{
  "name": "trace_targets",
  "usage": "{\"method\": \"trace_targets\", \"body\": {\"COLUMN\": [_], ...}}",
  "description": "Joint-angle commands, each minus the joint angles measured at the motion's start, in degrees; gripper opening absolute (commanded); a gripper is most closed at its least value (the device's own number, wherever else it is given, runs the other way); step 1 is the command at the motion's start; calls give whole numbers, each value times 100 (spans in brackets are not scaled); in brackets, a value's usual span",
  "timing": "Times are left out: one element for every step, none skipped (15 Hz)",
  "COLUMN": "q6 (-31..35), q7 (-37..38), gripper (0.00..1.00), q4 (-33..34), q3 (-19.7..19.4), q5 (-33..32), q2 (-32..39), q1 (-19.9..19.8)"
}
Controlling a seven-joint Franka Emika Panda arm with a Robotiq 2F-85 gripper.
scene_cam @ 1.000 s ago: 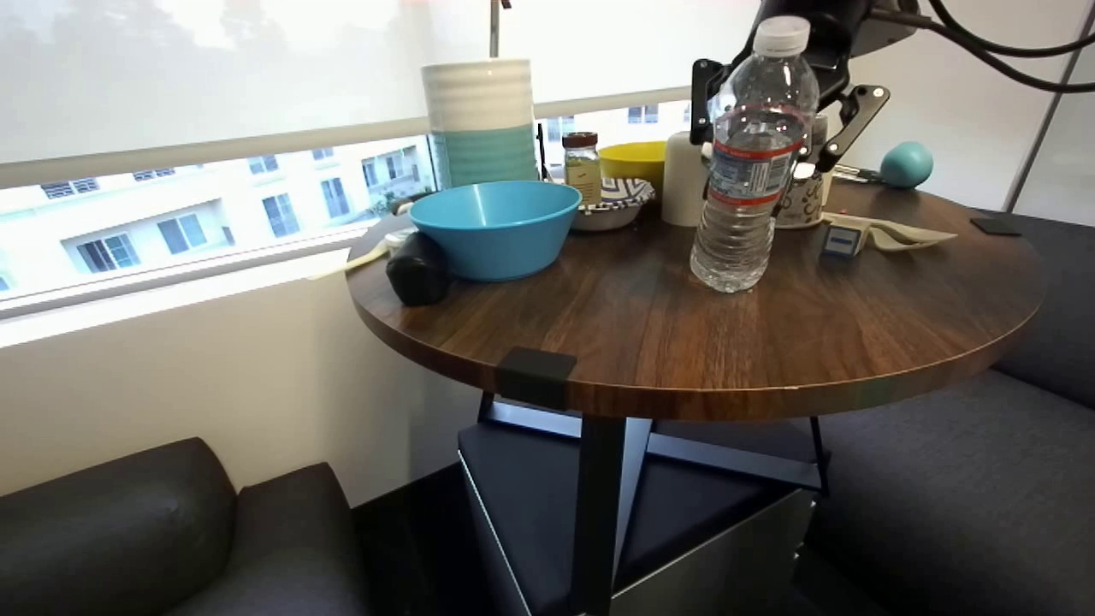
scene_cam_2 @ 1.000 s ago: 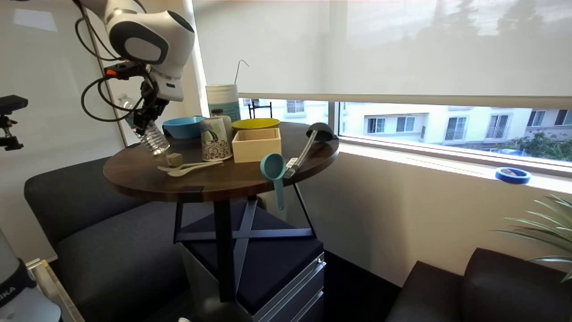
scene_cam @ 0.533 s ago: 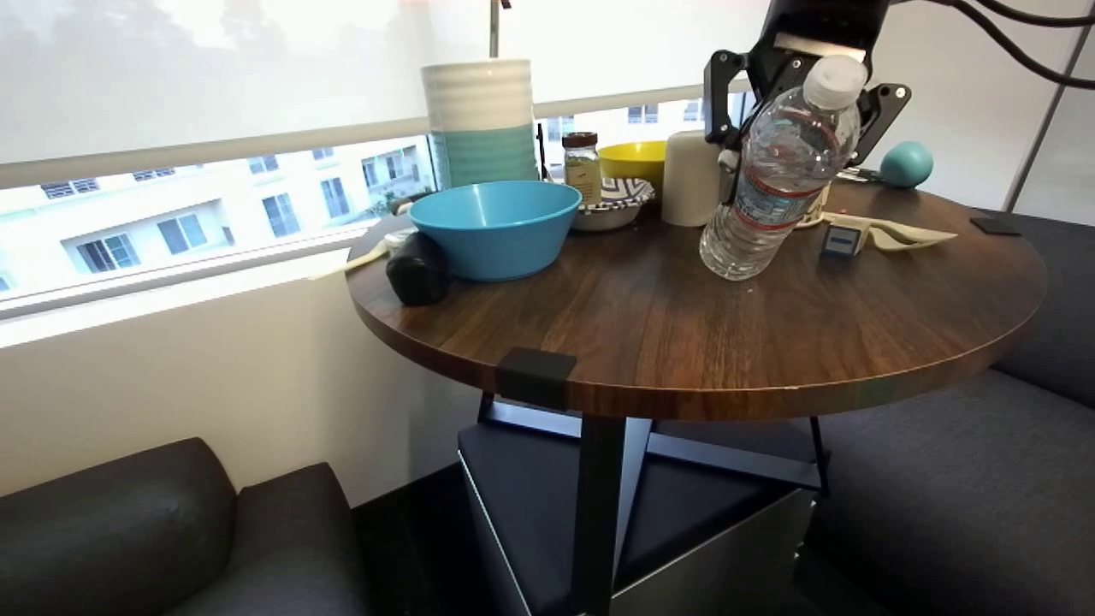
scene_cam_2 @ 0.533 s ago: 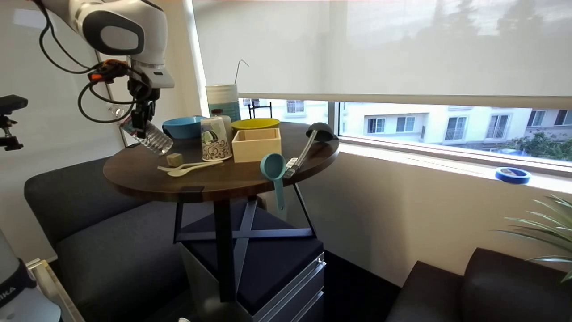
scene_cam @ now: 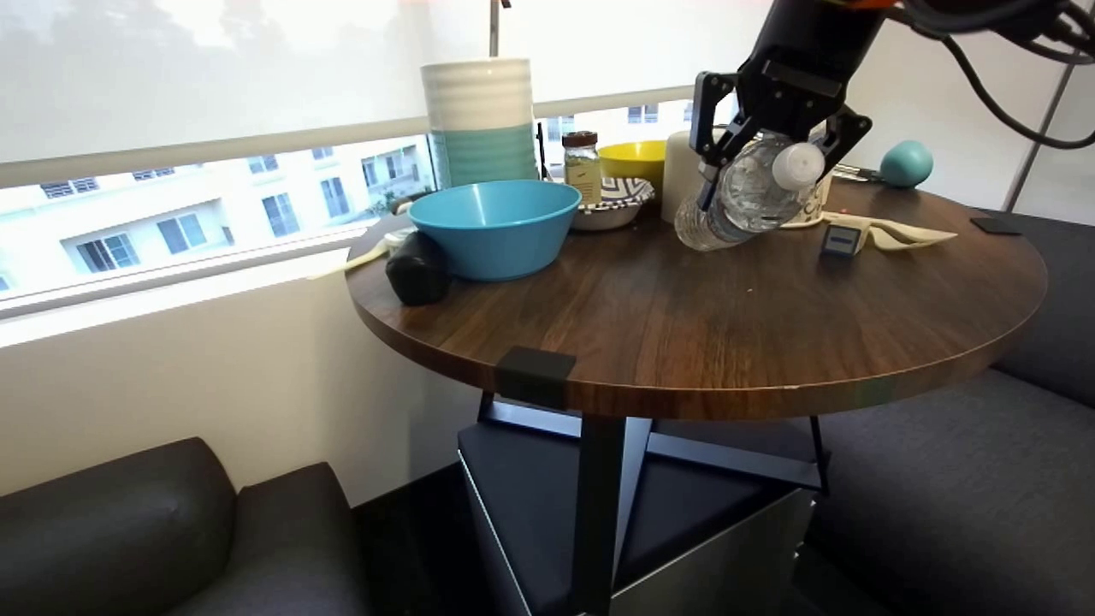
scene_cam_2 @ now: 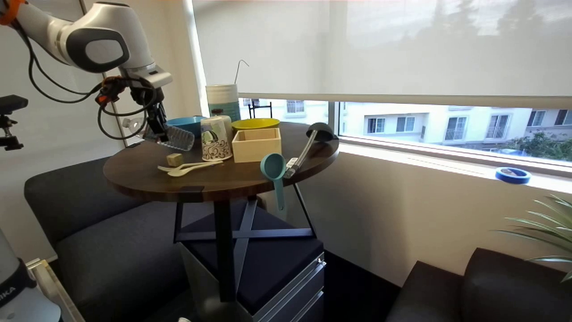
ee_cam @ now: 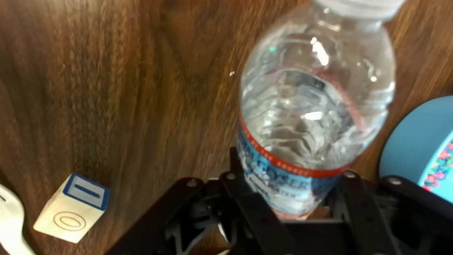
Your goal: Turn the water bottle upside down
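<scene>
The clear water bottle (scene_cam: 757,198) with white cap and red-white-blue label is held by my gripper (scene_cam: 754,181). It lies strongly tilted, not far from level. In an exterior view its base (scene_cam_2: 182,139) points toward the patterned cup and its cap, a little higher, points away. In the wrist view the bottle (ee_cam: 315,99) stands between the fingers of my gripper (ee_cam: 291,170), which close on the label band. The cap is partly cut off at the top edge. The base is hidden there. The bottle appears raised off the wooden table (scene_cam: 650,325).
A blue bowl (scene_cam: 496,235), a spice jar (scene_cam: 583,175) and a pale cylindrical container (scene_cam: 682,175) stand around the table. The patterned cup (scene_cam_2: 216,142) and wooden box (scene_cam_2: 257,147) are near the bottle's base. A small block (ee_cam: 72,209) and plastic cutlery (scene_cam_2: 190,168) lie close by.
The bottle has gone from leaning to nearly level, its cap dropping and its base lifting toward the patterned cup. The arm has swung and rotated with it; the grip stays closed.
</scene>
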Motion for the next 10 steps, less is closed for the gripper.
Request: {"method": "trace_targets", "body": {"q6": [459, 448, 377, 294, 224, 93, 1, -147, -233, -359], "q7": [165, 179, 195, 198, 199, 192, 213, 190, 207, 203], "gripper": [22, 22, 22, 22, 25, 46, 67, 73, 80, 86], "q4": [-372, -399, -392, -382, -369, -356, -341, -309, -300, -288], "q3": [59, 64, 57, 51, 43, 27, 38, 9, 22, 9], "q5": [-204, -203, -178, -180, -176, -160, -190, -165, -197, -168], "q2": [-255, -297, -336, -373, -393, -418, -435, -442, -461, -477], "q1": [67, 80, 105, 120, 134, 159, 150, 174, 156, 176]}}
